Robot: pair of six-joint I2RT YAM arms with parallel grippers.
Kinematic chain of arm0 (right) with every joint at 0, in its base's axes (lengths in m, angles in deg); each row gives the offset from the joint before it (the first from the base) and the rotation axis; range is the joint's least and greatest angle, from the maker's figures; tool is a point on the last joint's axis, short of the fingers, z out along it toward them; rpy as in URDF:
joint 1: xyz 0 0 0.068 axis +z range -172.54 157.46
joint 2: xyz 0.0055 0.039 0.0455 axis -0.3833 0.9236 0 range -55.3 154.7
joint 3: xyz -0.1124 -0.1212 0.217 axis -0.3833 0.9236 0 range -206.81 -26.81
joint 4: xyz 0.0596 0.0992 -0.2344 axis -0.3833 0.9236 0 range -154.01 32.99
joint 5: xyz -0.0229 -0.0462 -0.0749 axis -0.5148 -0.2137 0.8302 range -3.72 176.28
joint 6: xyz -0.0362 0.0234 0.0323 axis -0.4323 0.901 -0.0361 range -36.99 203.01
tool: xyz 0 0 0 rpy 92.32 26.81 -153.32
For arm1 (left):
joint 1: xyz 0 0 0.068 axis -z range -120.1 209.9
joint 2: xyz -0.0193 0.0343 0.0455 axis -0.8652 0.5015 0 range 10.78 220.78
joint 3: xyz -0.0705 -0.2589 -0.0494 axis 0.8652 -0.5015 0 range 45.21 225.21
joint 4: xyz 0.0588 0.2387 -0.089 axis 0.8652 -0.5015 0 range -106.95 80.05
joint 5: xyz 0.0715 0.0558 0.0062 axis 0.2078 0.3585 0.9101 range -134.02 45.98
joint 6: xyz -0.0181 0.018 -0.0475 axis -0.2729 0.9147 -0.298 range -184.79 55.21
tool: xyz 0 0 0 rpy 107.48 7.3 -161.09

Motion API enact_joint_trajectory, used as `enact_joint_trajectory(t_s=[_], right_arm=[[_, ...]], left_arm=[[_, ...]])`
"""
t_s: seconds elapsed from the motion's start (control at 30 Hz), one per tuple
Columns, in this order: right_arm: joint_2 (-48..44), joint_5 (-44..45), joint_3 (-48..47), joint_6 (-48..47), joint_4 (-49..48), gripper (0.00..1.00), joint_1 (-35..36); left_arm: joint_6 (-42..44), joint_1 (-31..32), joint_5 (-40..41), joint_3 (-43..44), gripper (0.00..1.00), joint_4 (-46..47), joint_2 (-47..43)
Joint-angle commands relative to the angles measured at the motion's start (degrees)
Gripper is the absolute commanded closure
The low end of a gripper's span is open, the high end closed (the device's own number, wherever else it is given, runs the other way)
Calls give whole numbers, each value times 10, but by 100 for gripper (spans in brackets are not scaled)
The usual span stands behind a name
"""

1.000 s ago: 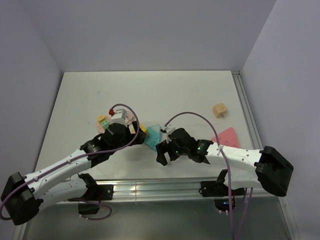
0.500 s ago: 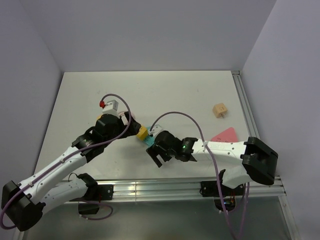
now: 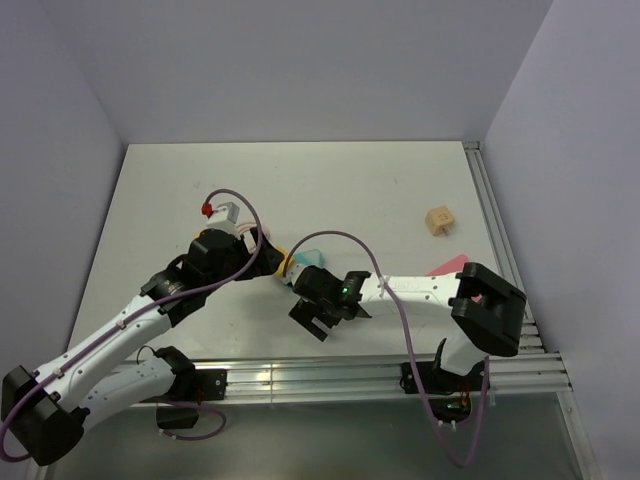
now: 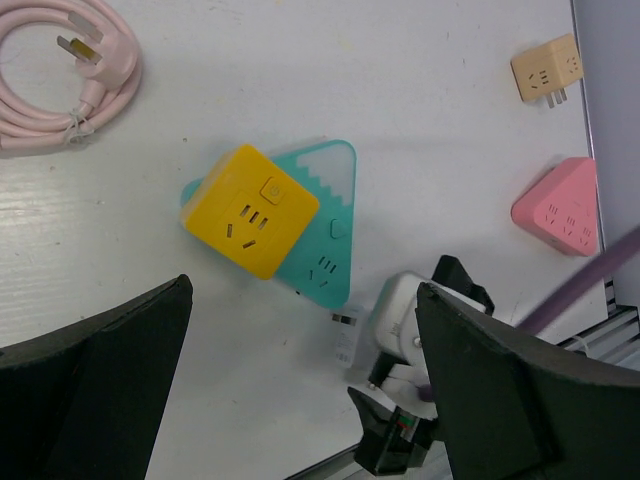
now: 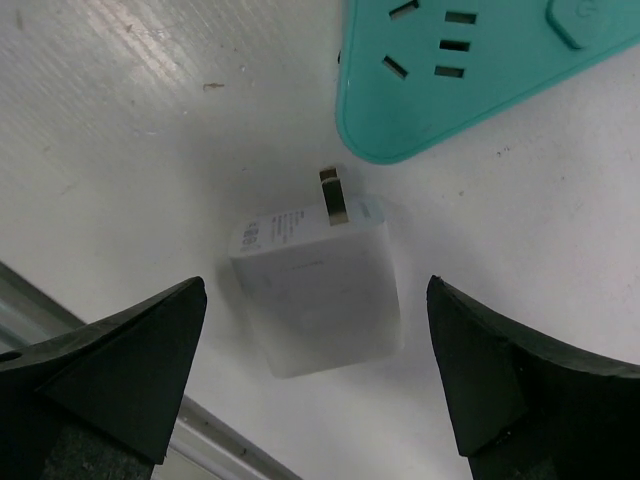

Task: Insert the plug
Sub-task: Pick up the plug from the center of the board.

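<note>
The plug [image 5: 315, 295] is a small pale block lying flat on the table, with a mint-green tint on its prong face and one metal prong showing. It lies just below the corner of the teal triangular socket [image 5: 470, 70]. My right gripper [image 5: 316, 284] is open above it, one finger on each side, not touching. In the left wrist view the plug [image 4: 345, 338] lies beside the right wrist. The yellow cube socket [image 4: 250, 210] rests against the teal socket [image 4: 325, 235]. My left gripper [image 4: 305, 288] is open and empty above them. In the top view the right gripper [image 3: 312, 318] hides the plug.
A pink triangular socket [image 4: 560, 205] and a beige cube socket [image 4: 546, 70] lie to the right. A coiled pink cable [image 4: 60, 70] lies behind the left gripper. A metal rail [image 3: 300, 375] runs along the table's near edge, close to the right gripper.
My right gripper has come down with a turn and now hangs over the plug. My left wrist has drawn back a little to the left.
</note>
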Motion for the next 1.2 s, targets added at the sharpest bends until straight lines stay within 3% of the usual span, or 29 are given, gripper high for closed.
enact_joint_trajectory(t_s=[0.0,0.1,0.2,0.23,0.27,0.33,0.83,1.07,1.17], right_arm=[[28,19,-32,-26,24,3,2],[37,-15,-27,-25,9,9,2],[26,-53,-28,-10,4,26,1],[18,-56,-32,3,3,48,1],[12,-59,-33,10,3,57,2],[-2,-78,-38,24,-1,65,1],[2,-21,-163,152,19,77,-22],[-33,-41,-156,137,-33,80,-46],[-58,-28,-129,133,-64,83,-51]], left_arm=[[12,-3,-14,23,0,-1,-19],[18,-3,-14,25,1,-7,-26],[28,-3,-13,25,1,-15,-32],[31,-3,-12,26,0,-18,-35],[36,-3,-12,26,1,-23,-36],[39,-3,-8,24,0,-28,-46],[46,-2,-51,4,0,-19,-99],[-51,-3,-118,-30,1,50,-83],[-91,-2,-119,-20,0,27,-68]])
